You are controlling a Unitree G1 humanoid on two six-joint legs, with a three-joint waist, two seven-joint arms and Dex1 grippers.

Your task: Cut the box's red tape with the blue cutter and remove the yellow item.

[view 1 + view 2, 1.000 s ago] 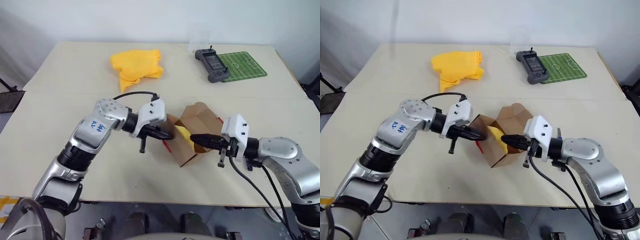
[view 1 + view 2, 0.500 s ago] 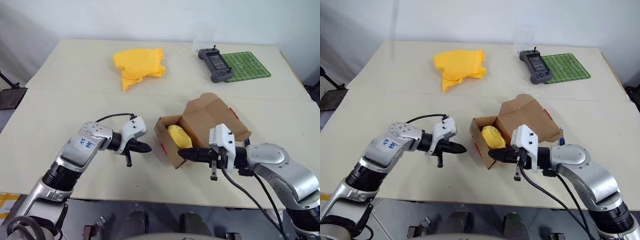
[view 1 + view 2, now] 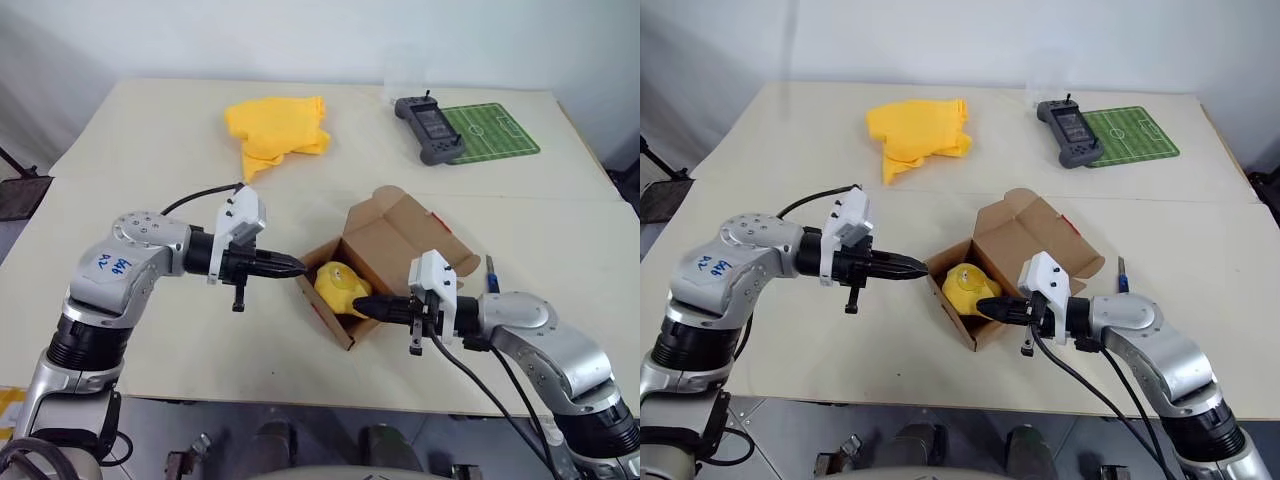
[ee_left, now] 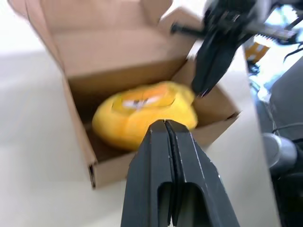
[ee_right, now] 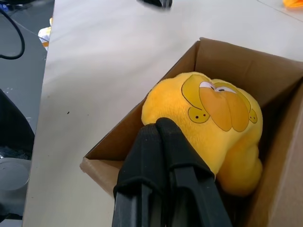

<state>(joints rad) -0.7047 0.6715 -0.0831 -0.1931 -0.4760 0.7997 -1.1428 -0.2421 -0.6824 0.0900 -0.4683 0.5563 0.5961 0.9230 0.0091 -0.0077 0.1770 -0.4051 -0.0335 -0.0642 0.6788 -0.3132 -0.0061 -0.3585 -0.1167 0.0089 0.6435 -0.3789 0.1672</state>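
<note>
The brown box lies open on the table with its flap lid folded back. Inside it rests the yellow item, a plush with a face printed on it. A bit of red tape shows on the box's left outer wall. My left gripper is shut, its tip at the box's left rim and pointing at the plush. My right gripper is shut too, reaching into the box from the near side with its fingertips pressed against the plush. The blue cutter lies on the table right of the box.
A crumpled yellow cloth lies at the back of the table. A grey handheld controller rests on a green football-field mat at the back right. The table's front edge runs just below the box.
The left gripper drew back from the box, then rose and returned to its left rim. The right gripper's tip moved into the box against the yellow item. The box has turned slightly.
</note>
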